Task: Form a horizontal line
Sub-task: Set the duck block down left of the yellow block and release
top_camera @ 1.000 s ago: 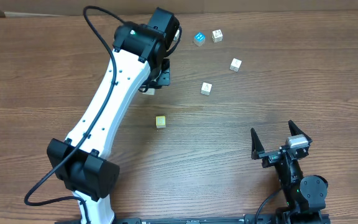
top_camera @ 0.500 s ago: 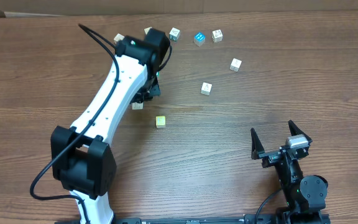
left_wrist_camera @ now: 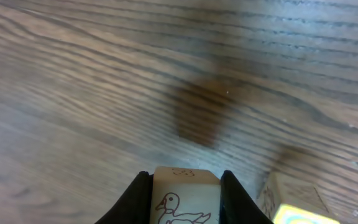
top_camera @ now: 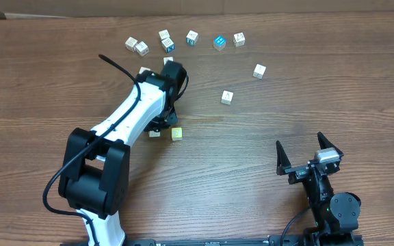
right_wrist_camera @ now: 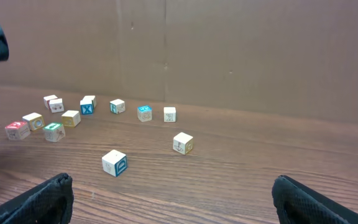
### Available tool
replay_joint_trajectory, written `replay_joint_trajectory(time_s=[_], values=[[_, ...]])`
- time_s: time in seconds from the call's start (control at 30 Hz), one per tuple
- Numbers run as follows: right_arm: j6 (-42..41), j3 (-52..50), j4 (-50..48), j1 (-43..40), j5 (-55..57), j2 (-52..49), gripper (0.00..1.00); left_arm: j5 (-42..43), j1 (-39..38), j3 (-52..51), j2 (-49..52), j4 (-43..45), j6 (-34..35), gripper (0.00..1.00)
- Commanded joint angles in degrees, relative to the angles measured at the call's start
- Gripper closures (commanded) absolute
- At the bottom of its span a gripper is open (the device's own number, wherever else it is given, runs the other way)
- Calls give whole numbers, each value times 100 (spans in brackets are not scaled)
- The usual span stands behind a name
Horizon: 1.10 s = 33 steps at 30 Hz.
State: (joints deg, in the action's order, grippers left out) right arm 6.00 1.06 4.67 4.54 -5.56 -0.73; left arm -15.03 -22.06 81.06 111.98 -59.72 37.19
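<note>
My left gripper (top_camera: 156, 130) is shut on a wooden block with a duck drawing (left_wrist_camera: 185, 200) and holds it low at the table, just left of a yellow-topped block (top_camera: 176, 134), which also shows in the left wrist view (left_wrist_camera: 293, 205). Whether the duck block touches the table I cannot tell. Several more small blocks lie in a loose arc at the back (top_camera: 167, 44); two lie apart, one at mid right (top_camera: 227, 97) and one further right (top_camera: 259, 70). My right gripper (top_camera: 308, 156) is open and empty near the front right edge.
The right wrist view shows a block with a blue D (right_wrist_camera: 114, 163) nearest, a pale block (right_wrist_camera: 183, 142) behind it, and a row of blocks (right_wrist_camera: 87, 107) before a brown cardboard wall (right_wrist_camera: 229, 50). The left arm (top_camera: 125, 116) stretches diagonally across the table's left half.
My left arm has drawn back from the far row toward the front, carrying the duck block down beside the yellow-topped block. The right arm has not moved.
</note>
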Motion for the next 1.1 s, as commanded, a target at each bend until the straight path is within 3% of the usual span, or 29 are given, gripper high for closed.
replay_joint_trajectory(time_s=[0.0,0.23,0.3,0.33,1.07], values=[[7,-59,-26,-15,4,57,0,284,57,-232,-2,262,-455,88],[7,-59,-26,-15,4,57,0,413,146,-304,-2,365,-638,86],[7,-59,-26,-15,4,57,0,413,153,-306,2,361,-638,73],[7,-59,-26,-15,4,57,0,415,153,-308,2,356,-638,71],[7,-59,-26,-15,4,57,0,435,153,-334,13,302,-634,68]])
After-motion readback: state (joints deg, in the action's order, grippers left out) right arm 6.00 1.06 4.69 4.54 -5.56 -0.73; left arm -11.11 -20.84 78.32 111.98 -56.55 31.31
